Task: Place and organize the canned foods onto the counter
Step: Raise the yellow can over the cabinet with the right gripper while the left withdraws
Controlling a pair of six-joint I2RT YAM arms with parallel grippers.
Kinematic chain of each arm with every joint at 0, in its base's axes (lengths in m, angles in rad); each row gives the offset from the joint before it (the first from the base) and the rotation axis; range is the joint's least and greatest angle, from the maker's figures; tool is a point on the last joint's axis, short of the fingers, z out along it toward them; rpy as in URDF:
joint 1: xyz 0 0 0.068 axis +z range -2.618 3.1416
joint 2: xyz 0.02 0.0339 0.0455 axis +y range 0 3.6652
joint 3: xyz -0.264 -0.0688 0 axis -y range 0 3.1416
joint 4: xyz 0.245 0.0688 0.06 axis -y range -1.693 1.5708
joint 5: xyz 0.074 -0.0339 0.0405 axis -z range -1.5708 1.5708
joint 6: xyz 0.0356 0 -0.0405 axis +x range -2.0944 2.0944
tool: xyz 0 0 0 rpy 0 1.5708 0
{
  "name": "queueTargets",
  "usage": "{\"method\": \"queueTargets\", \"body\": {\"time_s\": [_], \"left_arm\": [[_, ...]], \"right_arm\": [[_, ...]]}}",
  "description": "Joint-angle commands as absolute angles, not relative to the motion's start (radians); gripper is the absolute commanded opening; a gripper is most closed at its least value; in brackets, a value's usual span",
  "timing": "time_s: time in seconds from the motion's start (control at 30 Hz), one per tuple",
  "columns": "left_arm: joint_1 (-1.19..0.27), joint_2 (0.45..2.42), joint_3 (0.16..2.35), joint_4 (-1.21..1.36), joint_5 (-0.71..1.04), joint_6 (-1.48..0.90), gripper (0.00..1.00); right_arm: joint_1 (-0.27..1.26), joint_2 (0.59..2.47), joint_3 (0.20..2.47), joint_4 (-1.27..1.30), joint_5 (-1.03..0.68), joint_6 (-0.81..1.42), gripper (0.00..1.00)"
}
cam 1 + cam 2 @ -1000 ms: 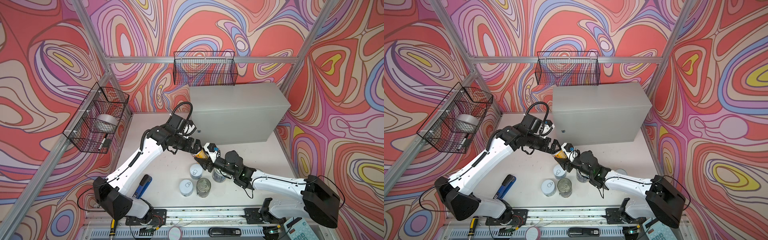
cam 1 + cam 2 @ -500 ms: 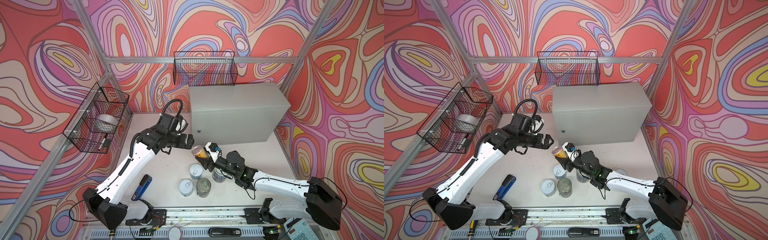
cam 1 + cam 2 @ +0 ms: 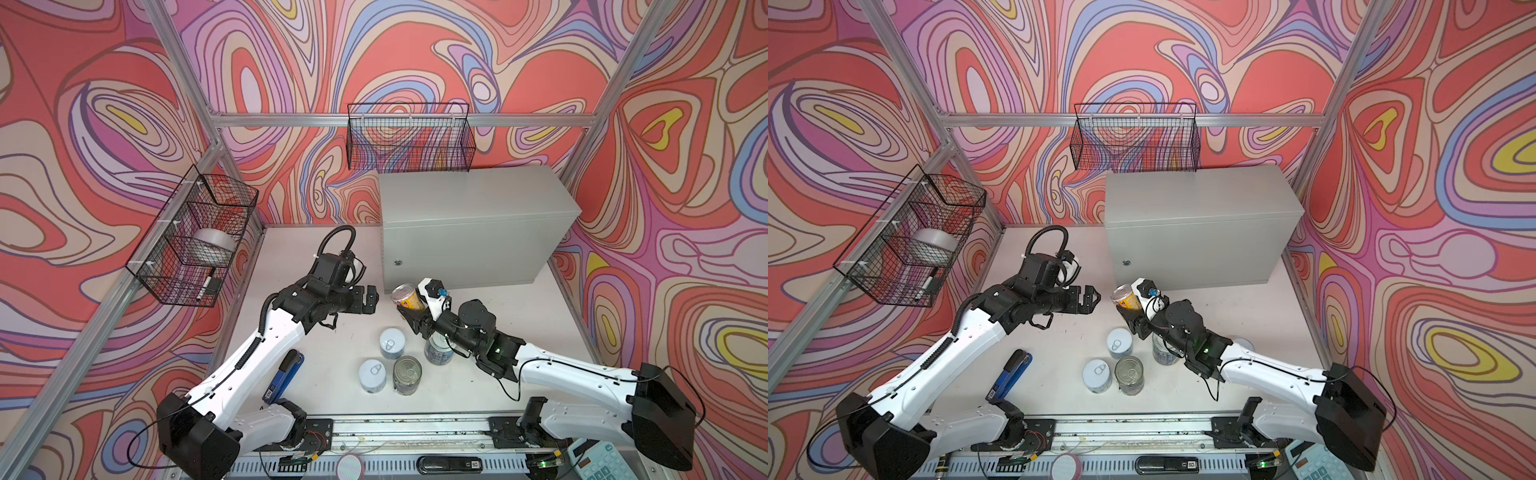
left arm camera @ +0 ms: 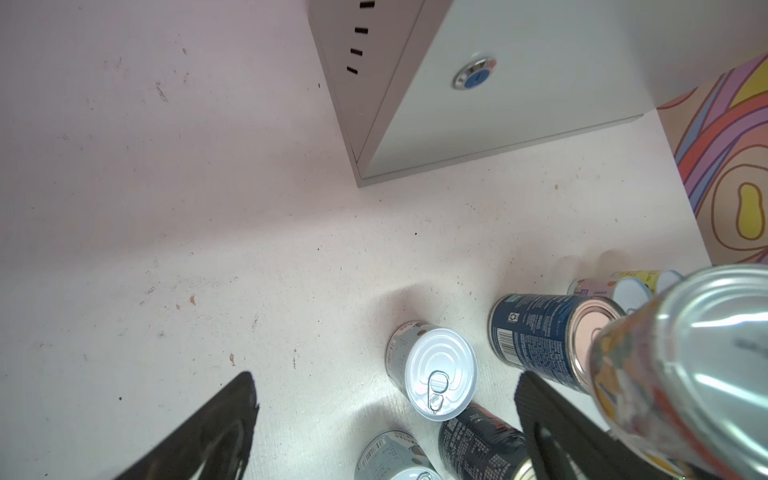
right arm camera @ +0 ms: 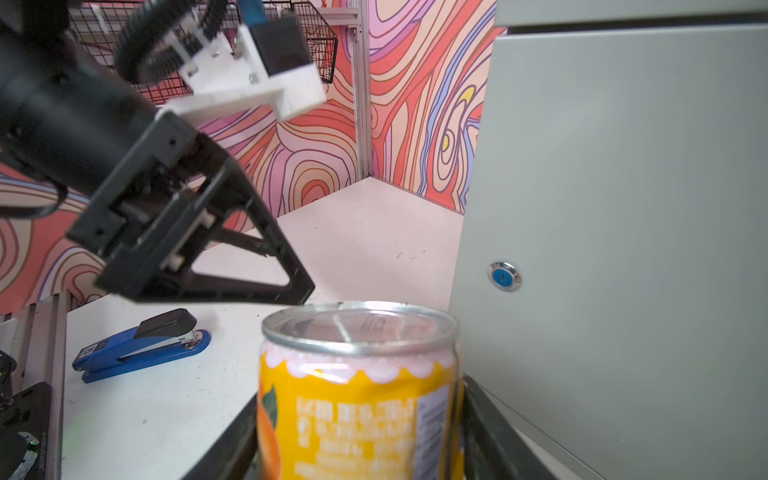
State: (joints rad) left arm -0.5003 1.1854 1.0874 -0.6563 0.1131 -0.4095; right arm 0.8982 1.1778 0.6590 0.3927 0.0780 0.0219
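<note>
Grey cabinet point(image 3: 478, 232) stands at the rear of the worktop point(image 3: 540, 311). The left gripper point(image 3: 371, 300) hovers near the cabinet's front, its fingers spread wide and holding nothing. The right gripper point(image 3: 409, 311) has its fingers clenched on a yellow can point(image 3: 404, 296), tilted above the worktop before the cabinet's lock point(image 3: 399, 262). Other cans, a pale blue can point(image 3: 392, 343) among them, stand clustered on the worktop.
</note>
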Motion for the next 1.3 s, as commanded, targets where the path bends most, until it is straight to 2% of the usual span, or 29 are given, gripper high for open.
{"method": "queueTargets", "body": {"time_s": [0.0,0.47,0.87,1.27], "left_arm": [[-0.496,1.151,1.023,-0.526,0.127,-0.425,1.0],[-0.496,1.049,0.734,-0.21,0.043,-0.396,1.0],[-0.497,1.048,0.598,0.083,0.058,-0.336,1.0],[-0.496,1.054,0.574,0.095,0.03,-0.305,1.0]], "right_arm": [[0.901,1.127,0.757,0.409,0.133,0.043,0.47],[0.891,1.192,0.985,0.402,0.264,-0.063,0.47],[0.758,1.375,1.246,0.406,0.191,-0.046,0.47],[0.615,1.515,1.44,0.415,0.144,-0.033,0.47]]}}
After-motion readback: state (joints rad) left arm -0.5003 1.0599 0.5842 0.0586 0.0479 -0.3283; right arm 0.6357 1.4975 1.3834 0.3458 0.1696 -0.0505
